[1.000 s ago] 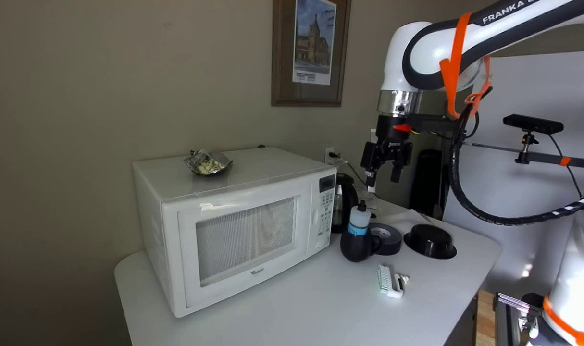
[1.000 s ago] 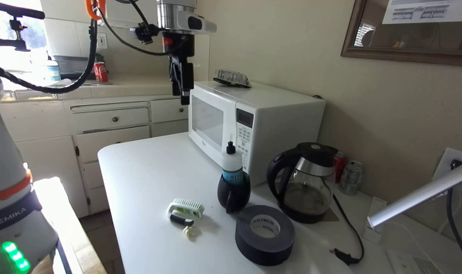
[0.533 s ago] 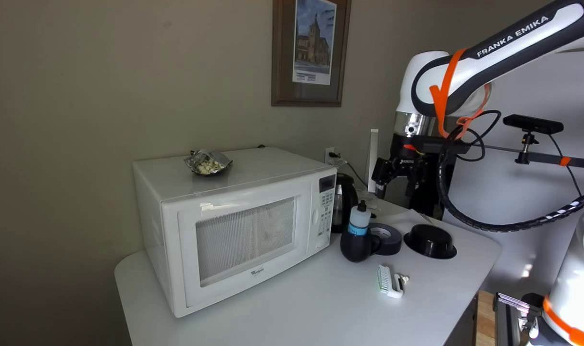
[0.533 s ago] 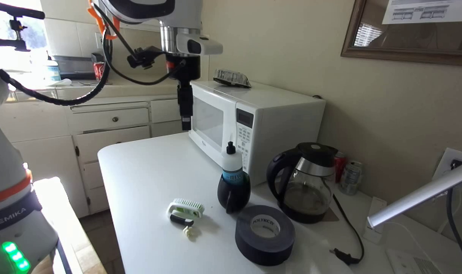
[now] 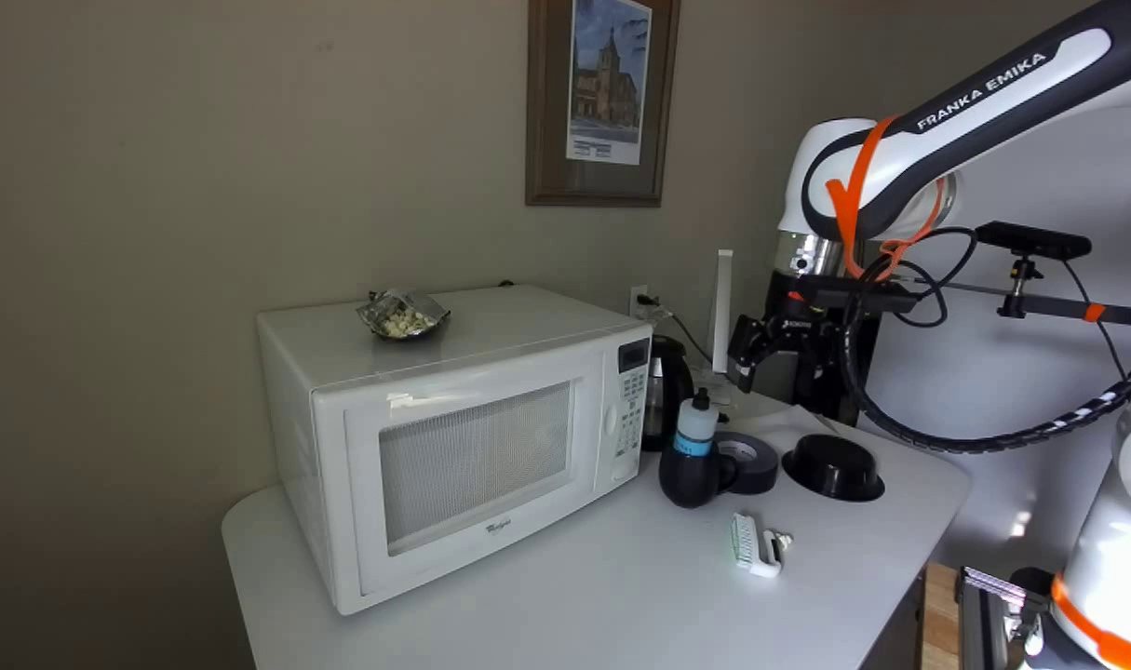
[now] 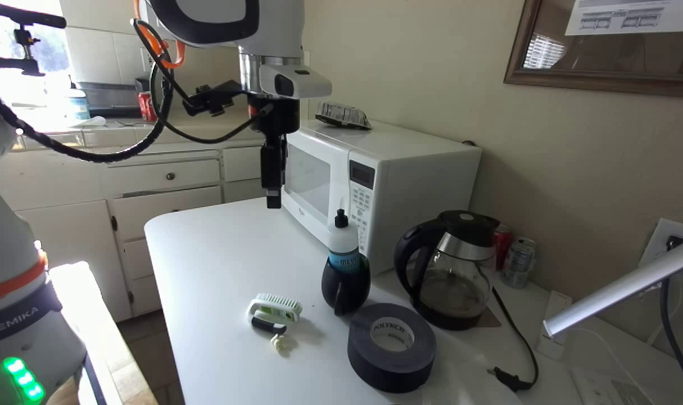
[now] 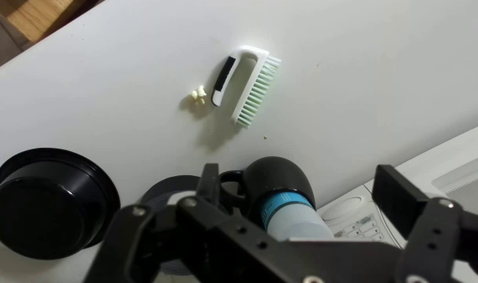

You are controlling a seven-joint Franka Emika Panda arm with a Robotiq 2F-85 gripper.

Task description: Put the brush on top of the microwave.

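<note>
The brush (image 5: 743, 542) lies on the white table in both exterior views, with its pale green bristles on one side and a white handle with a black grip. It also shows in an exterior view (image 6: 279, 306) and in the wrist view (image 7: 256, 91) at upper middle. The white microwave (image 5: 477, 470) stands at the back of the table; its top and side show in an exterior view (image 6: 425, 185). My gripper (image 5: 774, 374) is open and empty, high above the table. In the wrist view its fingers (image 7: 298, 171) are wide apart, with the brush beyond them.
A black mug (image 7: 278, 173) with a white bottle (image 6: 343, 243) in it stands between brush and microwave. A tape roll (image 6: 392, 360), a glass kettle (image 6: 453, 281) and a black bowl (image 5: 833, 465) stand nearby. A foil packet (image 5: 403, 316) lies on the microwave. A tiny scrap (image 7: 198, 94) lies beside the brush.
My gripper has come down, moving right in both exterior views, and has turned a little. The brush and the microwave have not moved.
</note>
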